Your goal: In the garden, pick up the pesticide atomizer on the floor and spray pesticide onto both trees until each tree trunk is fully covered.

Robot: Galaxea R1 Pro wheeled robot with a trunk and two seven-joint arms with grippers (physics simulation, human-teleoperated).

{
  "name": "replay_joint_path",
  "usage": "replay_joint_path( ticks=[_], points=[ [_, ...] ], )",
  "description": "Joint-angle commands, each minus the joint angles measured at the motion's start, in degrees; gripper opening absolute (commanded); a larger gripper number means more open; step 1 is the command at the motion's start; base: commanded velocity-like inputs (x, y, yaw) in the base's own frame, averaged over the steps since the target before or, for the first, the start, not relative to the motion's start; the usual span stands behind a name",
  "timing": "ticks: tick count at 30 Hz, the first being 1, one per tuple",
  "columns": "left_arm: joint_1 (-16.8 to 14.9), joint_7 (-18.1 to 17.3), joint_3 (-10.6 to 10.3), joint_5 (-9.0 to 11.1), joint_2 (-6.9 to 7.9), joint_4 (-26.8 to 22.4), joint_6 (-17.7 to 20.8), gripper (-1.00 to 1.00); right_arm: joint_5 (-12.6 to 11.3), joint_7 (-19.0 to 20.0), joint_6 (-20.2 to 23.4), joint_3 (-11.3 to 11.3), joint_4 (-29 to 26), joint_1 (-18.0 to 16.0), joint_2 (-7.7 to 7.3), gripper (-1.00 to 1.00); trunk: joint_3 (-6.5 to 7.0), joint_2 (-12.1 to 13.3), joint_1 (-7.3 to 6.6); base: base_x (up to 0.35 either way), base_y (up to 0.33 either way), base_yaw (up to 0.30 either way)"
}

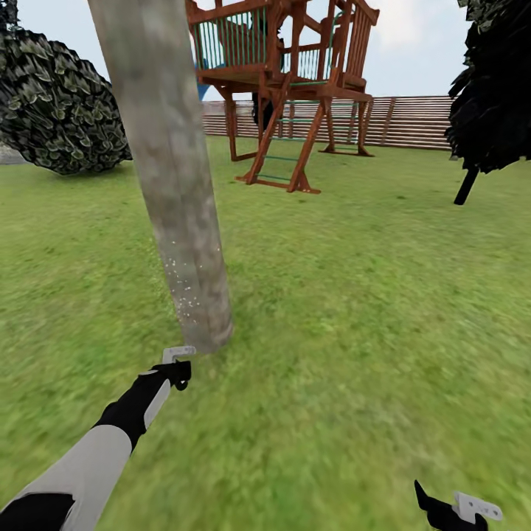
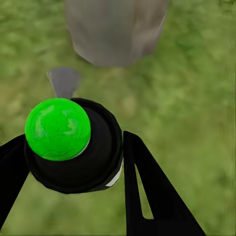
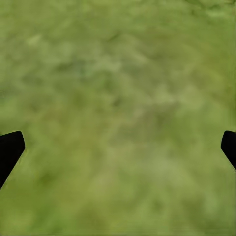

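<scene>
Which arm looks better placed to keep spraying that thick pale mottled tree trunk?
Left. Its gripper holds the black, green-capped atomizer bottle near the pale grey mottled trunk, already flecked with white specks. The right gripper hangs open and empty over grass.

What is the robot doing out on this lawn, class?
The left claw grips the pesticide atomizer, aimed at the base of a pale tree trunk. White pesticide specks dot the trunk's lower part; higher up looks bare. The right claw hangs open over the grass.

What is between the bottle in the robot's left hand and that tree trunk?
Just a short strip of bare grass, seen in the left wrist view, separates the pesticide atomizer in the left gripper from the tree trunk.
</scene>
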Motion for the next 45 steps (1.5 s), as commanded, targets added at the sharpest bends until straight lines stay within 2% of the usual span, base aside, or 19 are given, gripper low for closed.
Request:
replay_joint_path(
  ticks=[1,10,19,26,31,37,45],
  points=[
    [-0.02,0.01,0.00,0.01,0.00,0.00,0.00,-1.00,0.00,0.00,0.00,0.00,0.00,0.00,0.00,1.00,0.00,0.00,0.00,0.276,-0.165,0.275],
    [0.03,0.01,0.00,0.05,-0.03,0.00,0.00,-1.00,0.00,0.00,0.00,0.00,0.00,0.00,0.00,1.00,0.00,0.00,0.00,0.081,-0.247,0.067],
    [0.01,0.03,0.00,-0.02,0.00,0.00,0.00,-1.00,0.01,0.00,0.00,0.00,0.00,0.00,0.00,1.00,0.00,0.00,0.00,0.116,-0.254,0.246],
    [0.03,0.06,0.00,-0.03,0.00,0.00,0.00,-1.00,0.00,0.00,0.00,0.00,0.00,0.00,0.00,1.00,0.00,0.00,0.00,0.172,-0.242,0.047],
    [0.02,0.04,0.00,-0.03,-0.01,0.00,0.00,-1.00,0.02,0.00,0.00,0.00,0.00,0.00,0.00,1.00,0.00,0.00,0.00,0.137,-0.248,0.232],
    [0.01,0.07,0.00,-0.03,-0.08,0.06,0.00,-1.00,0.03,0.00,0.00,0.00,0.00,0.00,0.00,1.00,0.00,0.00,0.00,0.068,-0.266,0.274],
    [0.03,0.08,0.00,-0.03,-0.08,0.17,0.00,-1.00,0.00,0.00,0.00,0.00,0.00,0.00,0.00,1.00,0.00,0.00,0.00,0.039,-0.164,0.103]
  ],
)
